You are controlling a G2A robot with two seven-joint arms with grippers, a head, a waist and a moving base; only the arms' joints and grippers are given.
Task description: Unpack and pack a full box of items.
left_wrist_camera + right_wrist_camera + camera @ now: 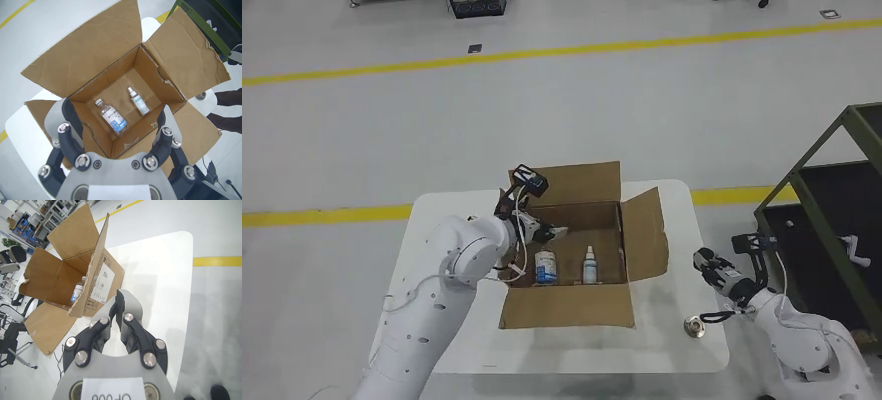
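An open cardboard box [567,305] stands mid-table with its flaps spread out. On its floor lie a clear bottle [112,118] with a white cap and blue label, and a slim white spray bottle [139,101] beside it; the top view shows the same bottle [546,266] and spray bottle [590,266]. My left gripper [115,105] hovers open above the box's left wall [98,138], empty, and appears in the top view as the left gripper [542,232]. My right gripper [118,298] is shut on nothing over the bare table beside the box's labelled side [105,281], at the table's right edge [707,262].
A small round metal part [695,326] lies on the white table [442,230] near the right arm. A green metal cart [832,200] stands just right of the table. Bare tabletop lies left and in front of the box.
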